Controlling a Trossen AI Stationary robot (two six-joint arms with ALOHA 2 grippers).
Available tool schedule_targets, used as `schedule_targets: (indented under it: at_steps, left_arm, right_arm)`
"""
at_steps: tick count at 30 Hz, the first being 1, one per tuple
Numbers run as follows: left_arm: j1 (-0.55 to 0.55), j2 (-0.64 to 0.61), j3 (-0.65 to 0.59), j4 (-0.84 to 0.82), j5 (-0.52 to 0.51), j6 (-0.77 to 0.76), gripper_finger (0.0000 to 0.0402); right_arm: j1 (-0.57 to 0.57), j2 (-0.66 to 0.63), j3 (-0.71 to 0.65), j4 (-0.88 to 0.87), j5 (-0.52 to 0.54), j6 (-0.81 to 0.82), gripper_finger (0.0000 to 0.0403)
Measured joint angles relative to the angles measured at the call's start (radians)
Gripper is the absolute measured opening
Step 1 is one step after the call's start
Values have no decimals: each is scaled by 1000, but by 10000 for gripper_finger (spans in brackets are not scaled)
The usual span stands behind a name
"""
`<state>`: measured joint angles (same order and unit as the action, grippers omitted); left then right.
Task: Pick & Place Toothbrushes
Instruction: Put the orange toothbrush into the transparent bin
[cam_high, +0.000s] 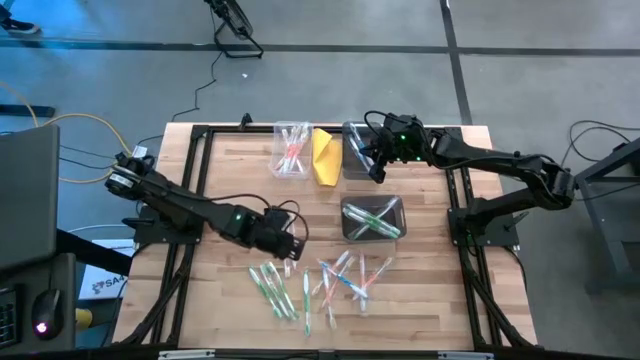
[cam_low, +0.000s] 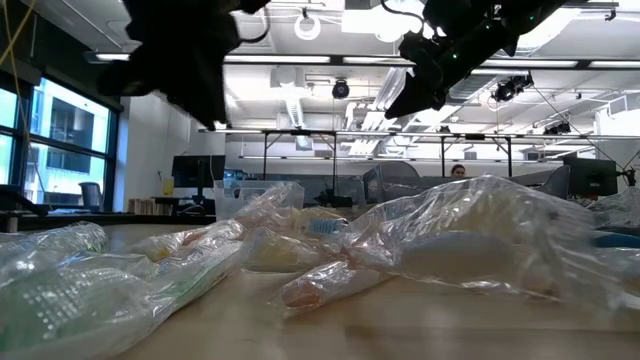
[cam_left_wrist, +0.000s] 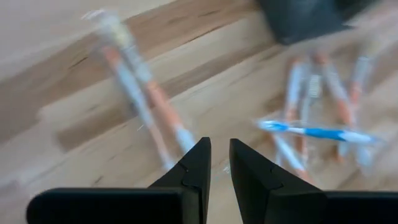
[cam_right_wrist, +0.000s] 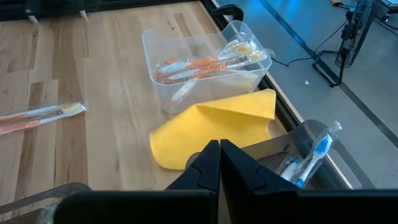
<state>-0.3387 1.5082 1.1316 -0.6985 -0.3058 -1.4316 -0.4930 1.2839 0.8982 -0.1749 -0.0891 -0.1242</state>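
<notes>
From above, toothbrushes (cam_high: 320, 282) are scattered on the table's (cam_high: 420, 290) near side, more in three bins. The left gripper (cam_high: 292, 246) hovers beside the pile, jaws slightly apart, seemingly holding nothing. Only the right wrist view shows the right gripper (cam_right_wrist: 219, 163) clamped shut, empty, over the dark bin beside the yellow cloth (cam_right_wrist: 211, 127).

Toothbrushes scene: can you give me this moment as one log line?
left gripper: narrow gap, empty, above loose toothbrushes | right gripper: shut, empty, over far bins
</notes>
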Motion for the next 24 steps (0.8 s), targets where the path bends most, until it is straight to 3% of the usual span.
schedule_targets:
  at_steps: [6,15,24]
  left_arm:
    - [-10,14,0,-101,-1,-171,55]
    - [-8,86,1,-99,35,-100,62]
    - [-8,108,2,-108,38,-118,147]
  right_arm:
    - [0,0,0,0,0,0,5]
    - [0,0,0,0,0,-11,5]
    - [0,0,0,-1,0,-12,5]
